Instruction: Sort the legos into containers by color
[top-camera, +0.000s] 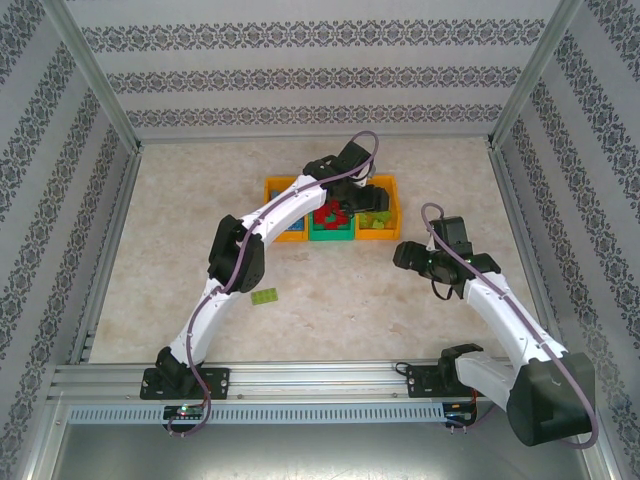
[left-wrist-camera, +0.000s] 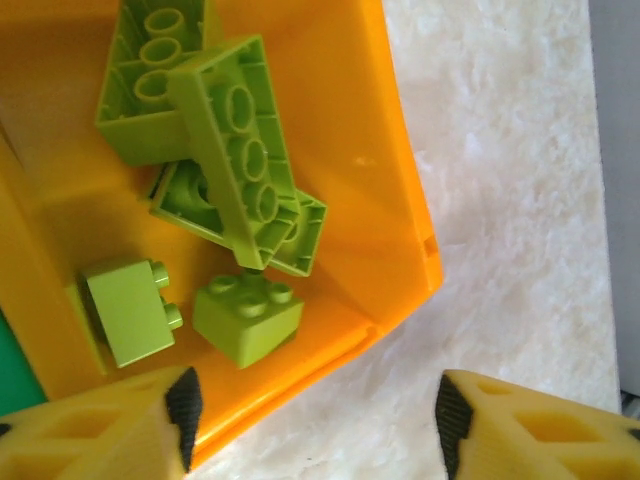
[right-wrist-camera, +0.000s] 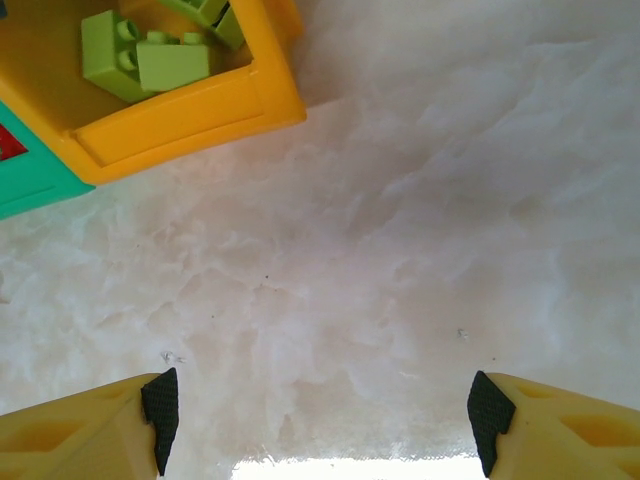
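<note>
Table: pale marbled table (top-camera: 330, 320); both arm bases sit at its near edge
Stray brick: a flat light green lego (top-camera: 265, 296) lies alone on the table, studs up, just beside the left arm (top-camera: 235, 255) at its elbow and well short of the bins
Right gripper: the right gripper (right-wrist-camera: 324, 415) hangs over bare table near the front corner of the right orange bin (left-wrist-camera: 400, 190); its yellow fingers stand wide apart with nothing between them
Bins: three in a row across the middle of the table, touching side by side; left orange bin (top-camera: 290, 236), green bin (top-camera: 330, 237), then the right orange bin
Left orange bin: largely covered by the left arm; blue legos show inside
Green bin: red legos (top-camera: 330, 213) piled inside
Right orange bin: light green bricks only; a square light green lego (left-wrist-camera: 247, 318) studs up near the corner; a small light green lego (left-wrist-camera: 125, 310) on its side next to it; a long light green lego (left-wrist-camera: 235, 150) tilted, hollow underside showing, leaning across others lying underside up
Left gripper: the left gripper (left-wrist-camera: 318, 412) is above the corner of the right orange bin, one finger over the rim, the other over the table outside; fingers parted, empty
</note>
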